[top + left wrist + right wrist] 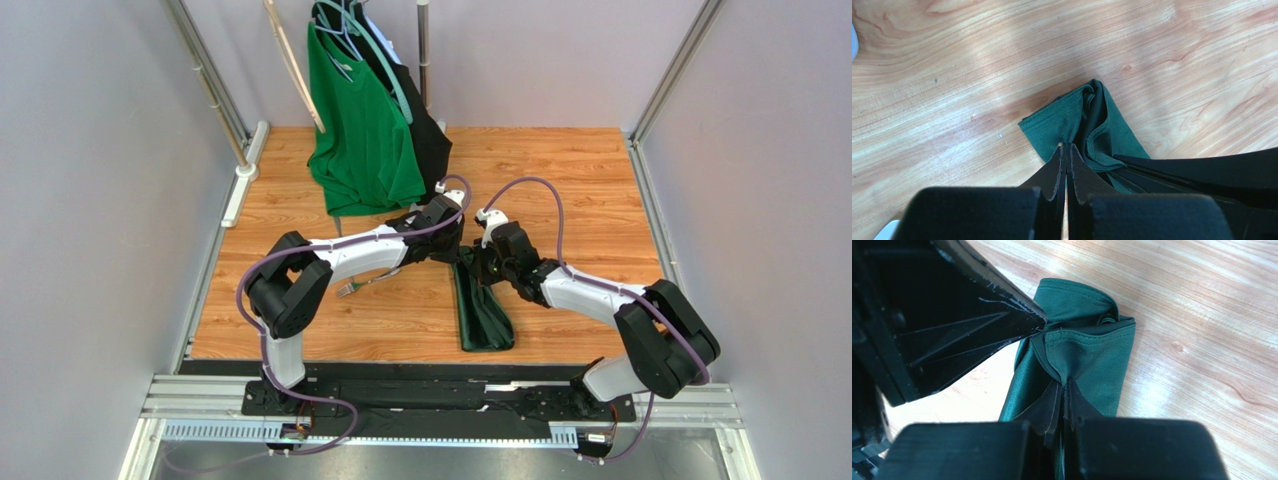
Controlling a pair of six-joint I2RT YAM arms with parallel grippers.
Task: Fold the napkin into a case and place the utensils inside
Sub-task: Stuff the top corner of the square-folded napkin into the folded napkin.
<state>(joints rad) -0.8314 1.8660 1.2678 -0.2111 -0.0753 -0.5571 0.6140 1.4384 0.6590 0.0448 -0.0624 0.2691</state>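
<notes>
The napkin is dark green cloth folded into a long narrow strip that runs from the table's middle toward the near edge. Its far end is bunched and lifted between both grippers. My left gripper is shut on a corner of that end. My right gripper is shut on the neighbouring fold, with the left one's black fingers close beside it. The napkin shows an open fold at the pinched end. A slim silvery utensil peeks from under my left forearm; the rest of it is hidden.
A bright green T-shirt and a black garment hang from a rack at the back, just behind the left gripper. Metal frame rails border the wooden table left and right.
</notes>
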